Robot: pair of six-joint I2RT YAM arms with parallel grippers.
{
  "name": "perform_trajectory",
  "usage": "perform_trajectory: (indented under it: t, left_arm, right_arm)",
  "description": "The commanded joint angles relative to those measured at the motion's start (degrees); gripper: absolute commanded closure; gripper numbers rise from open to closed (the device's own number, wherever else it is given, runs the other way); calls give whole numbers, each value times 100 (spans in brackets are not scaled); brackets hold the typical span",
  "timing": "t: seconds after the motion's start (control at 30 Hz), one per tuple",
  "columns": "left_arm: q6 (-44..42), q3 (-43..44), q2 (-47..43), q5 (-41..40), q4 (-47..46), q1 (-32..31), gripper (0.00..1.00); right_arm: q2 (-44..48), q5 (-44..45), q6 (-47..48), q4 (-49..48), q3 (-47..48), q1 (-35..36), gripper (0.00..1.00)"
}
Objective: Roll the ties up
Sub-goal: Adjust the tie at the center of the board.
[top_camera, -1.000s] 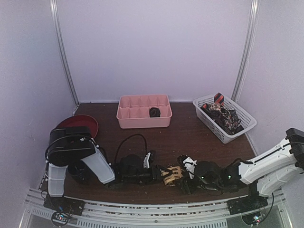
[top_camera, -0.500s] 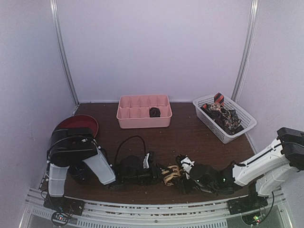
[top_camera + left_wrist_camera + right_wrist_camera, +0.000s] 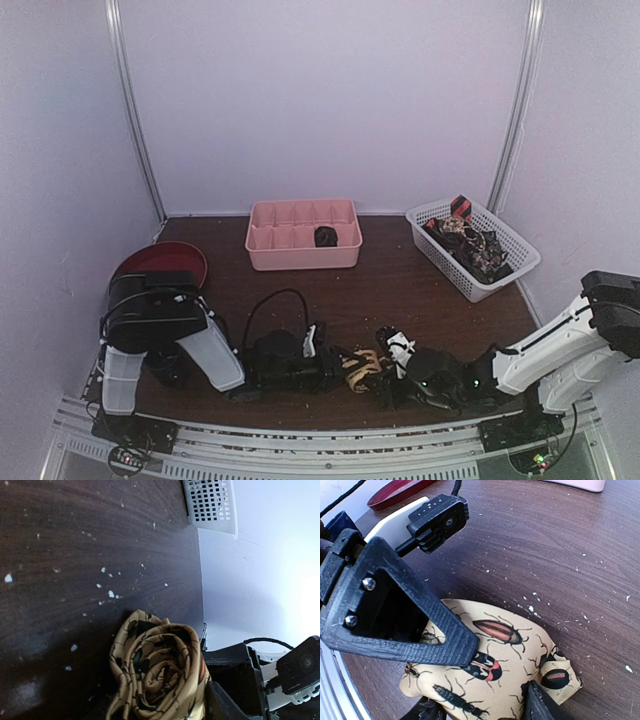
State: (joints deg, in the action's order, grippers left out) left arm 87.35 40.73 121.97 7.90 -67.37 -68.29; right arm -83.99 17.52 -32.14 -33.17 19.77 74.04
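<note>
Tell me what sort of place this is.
Likely a robot-training booth in a lab: plain white walls box in a wooden table, the left arm and right arm are bolted to a metal rail, and a pink tray and white basket of ties sit staged.

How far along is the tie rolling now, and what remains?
Done: one dark tie sits in the pink tray. In hand: the tan tie, already coiled, lies between the left gripper and right gripper. Left: several ties wait heaped in the white basket.

Tan tie seemingly between both end effectors.
</note>
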Motion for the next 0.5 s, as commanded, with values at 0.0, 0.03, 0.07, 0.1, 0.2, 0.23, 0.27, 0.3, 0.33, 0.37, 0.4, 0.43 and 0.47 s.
perform_trajectory:
  t: [0.0, 0.03, 0.07, 0.1, 0.2, 0.23, 0.27, 0.3, 0.33, 0.37, 0.4, 0.43, 0.47]
  left_arm:
    - [-13, 170, 54, 226, 158, -143, 53]
    - [-28, 141, 40, 195, 189, -141, 55]
    - [-40, 119, 39, 173, 216, -141, 56]
    - [-61, 97, 10, 135, 265, -141, 57]
    - [-210, 92, -77, 33, 546, -134, 58]
    - [-256, 88, -106, 4, 632, -128, 58]
    - [-301, 85, -130, -34, 712, -124, 58]
    - [-344, 89, -161, -73, 789, -123, 58]
    - [-401, 92, -197, -97, 850, -119, 58]
    - [-440, 105, -219, -122, 905, -123, 58]
    - [-473, 121, -238, -141, 945, -123, 58]
    - [-500, 138, -250, -154, 990, -123, 58]
    - [-524, 156, -264, -153, 1014, -123, 58]
  right_arm:
    - [162, -25, -129, 71, -57, 40, 48]
    - [227, -40, -191, 216, -10, 40, 47]
    - [303, -68, -255, 388, 40, 40, 46]
    - [414, -108, -325, 612, 82, 40, 45]
    - [660, -224, -563, 1062, 177, 20, 41]
    - [736, -274, -617, 1178, 201, 2, 39]
    - [812, -336, -665, 1303, 210, -12, 38]
    - [885, -382, -729, 1393, 214, -24, 36]
    - [975, -426, -789, 1461, 204, -41, 36]
    - [1072, -479, -873, 1518, 188, -67, 35]
    - [1170, -560, -950, 1543, 162, -91, 34]
    - [1273, -613, -1043, 1571, 133, -118, 34]
    - [1379, -651, -1159, 1588, 103, -156, 34]
